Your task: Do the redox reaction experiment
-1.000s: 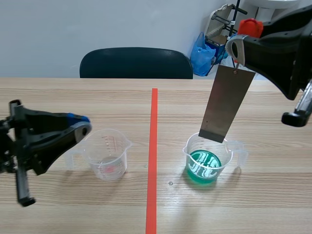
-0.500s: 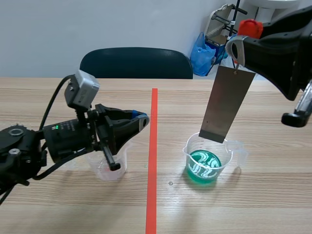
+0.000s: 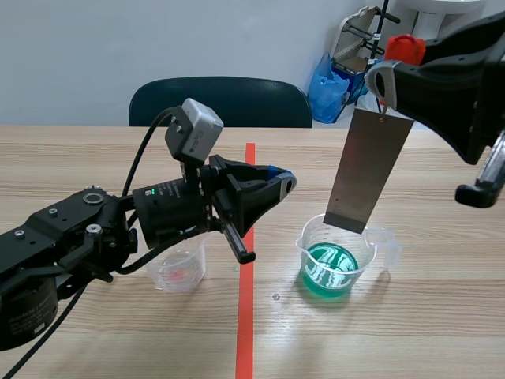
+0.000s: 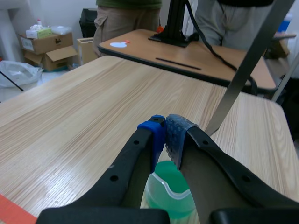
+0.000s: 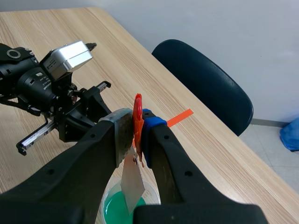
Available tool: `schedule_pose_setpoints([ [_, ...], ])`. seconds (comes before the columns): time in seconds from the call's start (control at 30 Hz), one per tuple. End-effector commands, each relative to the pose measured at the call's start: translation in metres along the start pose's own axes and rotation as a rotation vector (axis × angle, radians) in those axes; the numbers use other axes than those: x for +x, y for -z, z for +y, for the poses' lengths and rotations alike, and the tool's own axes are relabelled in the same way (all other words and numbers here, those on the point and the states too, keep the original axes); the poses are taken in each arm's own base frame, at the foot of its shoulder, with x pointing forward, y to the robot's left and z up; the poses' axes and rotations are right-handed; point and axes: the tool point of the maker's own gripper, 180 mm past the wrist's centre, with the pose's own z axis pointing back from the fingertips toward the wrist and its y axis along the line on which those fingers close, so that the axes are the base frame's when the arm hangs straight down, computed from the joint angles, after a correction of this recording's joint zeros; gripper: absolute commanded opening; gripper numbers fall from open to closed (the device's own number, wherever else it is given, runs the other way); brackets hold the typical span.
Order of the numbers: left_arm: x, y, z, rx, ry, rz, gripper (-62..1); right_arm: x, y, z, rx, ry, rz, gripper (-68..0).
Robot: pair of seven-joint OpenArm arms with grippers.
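A grey metal plate (image 3: 367, 170) hangs upright from a red clip (image 5: 138, 114), and my right gripper (image 3: 386, 77) is shut on that clip high at the right. The plate's lower edge hangs just over a clear beaker of green liquid (image 3: 338, 260). In the right wrist view the plate (image 5: 132, 179) drops from my right gripper (image 5: 137, 128) toward the green beaker (image 5: 114, 207). My left gripper (image 3: 282, 181) is shut on nothing, past the red line, left of the plate. In the left wrist view its pads meet at my left gripper (image 4: 167, 135), with the green beaker (image 4: 170, 191) below and the plate (image 4: 247, 65) beyond.
A second clear beaker (image 3: 180, 268) with a trace of pink stands left of the red tape line (image 3: 248, 316), partly hidden by the left arm. A dark chair (image 3: 221, 103) stands behind the table. People stand beyond another table (image 4: 187, 51) in the left wrist view.
The left arm swung from the table's left side toward the middle, its shut gripper now past the red line near the plate. The right arm and plate have not moved.
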Motion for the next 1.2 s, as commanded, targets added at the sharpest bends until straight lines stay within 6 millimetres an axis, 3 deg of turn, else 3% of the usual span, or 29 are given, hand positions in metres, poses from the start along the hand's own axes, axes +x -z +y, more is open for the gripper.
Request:
schedule_pose_setpoints([
  [0.0, 0.011, -0.001, -0.001, -0.002, 0.005, -0.041, -57.1, 0.009, -0.001, 0.0, 0.003, -0.014, -0.023, -66.9],
  [0.67, -0.001, -0.027, -0.001, -0.002, 0.042, -0.02, -56.9, 0.009, -0.001, 0.0, 0.003, -0.014, -0.023, -66.9],
  [1.17, -0.004, -0.028, -0.003, -0.003, 0.034, -0.015, -56.9, 0.009, -0.001, 0.0, 0.003, -0.014, -0.023, -66.9],
])
